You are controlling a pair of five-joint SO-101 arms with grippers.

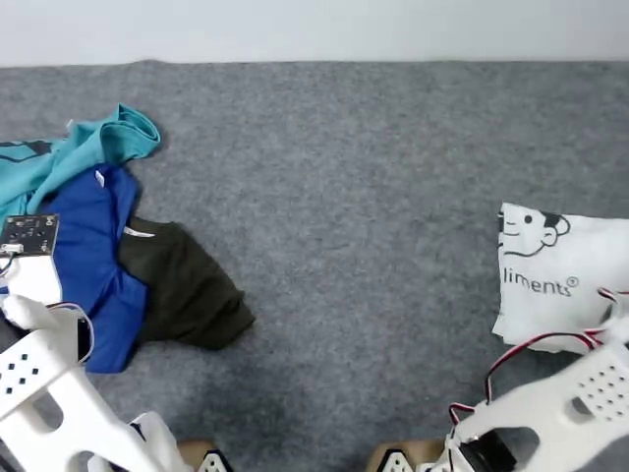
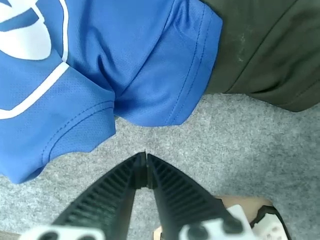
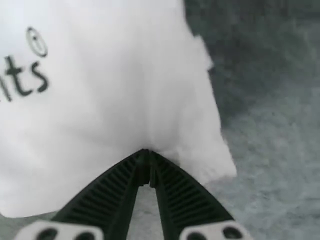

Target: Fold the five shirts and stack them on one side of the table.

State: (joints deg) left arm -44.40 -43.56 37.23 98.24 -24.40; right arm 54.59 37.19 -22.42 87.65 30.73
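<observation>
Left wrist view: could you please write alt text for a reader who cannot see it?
The left gripper, shut and empty, hangs over the grey mat short of a crumpled blue shirt with white markings; a dark shirt lies against it.

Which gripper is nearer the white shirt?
Right. The right gripper sits shut at the edge of the white shirt; the left gripper is shut over the grey mat beside the blue shirt, far across from it.

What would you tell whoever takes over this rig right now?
Left gripper: shut, empty, above the grey mat beside the blue shirt.
Right gripper: shut, tips at the white shirt's edge; grip unclear.
Under way: white shirt looks partly folded, at the table's right.
Left to do: blue shirt, teal shirt and dark olive shirt, overlapping in a heap at the left, unfolded.
</observation>
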